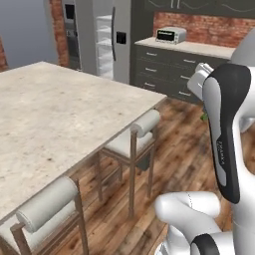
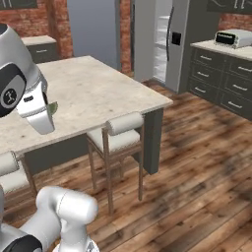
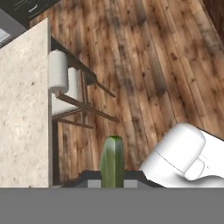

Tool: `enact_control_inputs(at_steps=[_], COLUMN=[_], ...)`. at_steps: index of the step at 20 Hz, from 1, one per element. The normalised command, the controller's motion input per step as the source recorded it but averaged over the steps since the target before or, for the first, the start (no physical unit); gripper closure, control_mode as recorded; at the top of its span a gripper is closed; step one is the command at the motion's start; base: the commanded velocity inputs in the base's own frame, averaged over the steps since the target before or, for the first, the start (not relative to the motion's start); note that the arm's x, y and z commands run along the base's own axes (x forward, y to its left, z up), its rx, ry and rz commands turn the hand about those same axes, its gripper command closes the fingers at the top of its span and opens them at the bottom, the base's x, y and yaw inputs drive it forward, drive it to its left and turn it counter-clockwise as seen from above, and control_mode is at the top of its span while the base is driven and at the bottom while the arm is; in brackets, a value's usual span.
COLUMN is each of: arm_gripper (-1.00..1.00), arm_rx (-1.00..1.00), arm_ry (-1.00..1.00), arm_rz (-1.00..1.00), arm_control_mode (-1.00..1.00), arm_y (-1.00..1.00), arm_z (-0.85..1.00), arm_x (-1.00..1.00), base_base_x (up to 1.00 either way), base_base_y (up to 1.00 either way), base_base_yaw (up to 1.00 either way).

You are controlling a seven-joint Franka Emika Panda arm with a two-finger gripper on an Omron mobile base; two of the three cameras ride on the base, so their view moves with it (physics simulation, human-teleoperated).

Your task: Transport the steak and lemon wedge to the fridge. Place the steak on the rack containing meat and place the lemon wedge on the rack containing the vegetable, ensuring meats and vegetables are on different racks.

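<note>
Wooden flooring surrounds a pale stone island with cushioned stools.

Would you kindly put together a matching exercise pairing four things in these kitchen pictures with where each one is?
Things:
1. thin green lemon wedge
2. silver toaster oven
3. white-cushioned wooden stool
4. tall grey steel fridge

Places:
A. tucked at the edge of the pale stone island
B. door open, against the far brick wall
C. pinched between the fingers of the gripper, above the wooden floor
D. on the counter over the dark drawers

Pairs: 1-C, 2-D, 3-A, 4-B
</note>
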Motion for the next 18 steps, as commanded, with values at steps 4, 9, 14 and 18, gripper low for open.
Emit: enact_control_inputs(at_steps=[4, 9, 14, 18], arm_gripper=[1.0, 1.0, 1.0, 1.0], arm_rx=[0.0, 0.0, 0.0, 0.0], arm_ry=[0.0, 0.0, 0.0, 0.0], arm_rz=[0.0, 0.0, 0.0, 0.0], arm_control_mode=[1.0, 1.0, 1.0, 1.0], arm_y=[0.0, 0.0, 0.0, 0.0], arm_z=[0.0, 0.0, 0.0, 0.0], arm_x=[0.0, 0.0, 0.0, 0.0], base_base_x=[1.0, 1.0, 1.0, 1.0], base_base_y=[-1.0, -1.0, -1.0, -1.0], base_base_yaw=[0.0, 0.0, 0.0, 0.0])
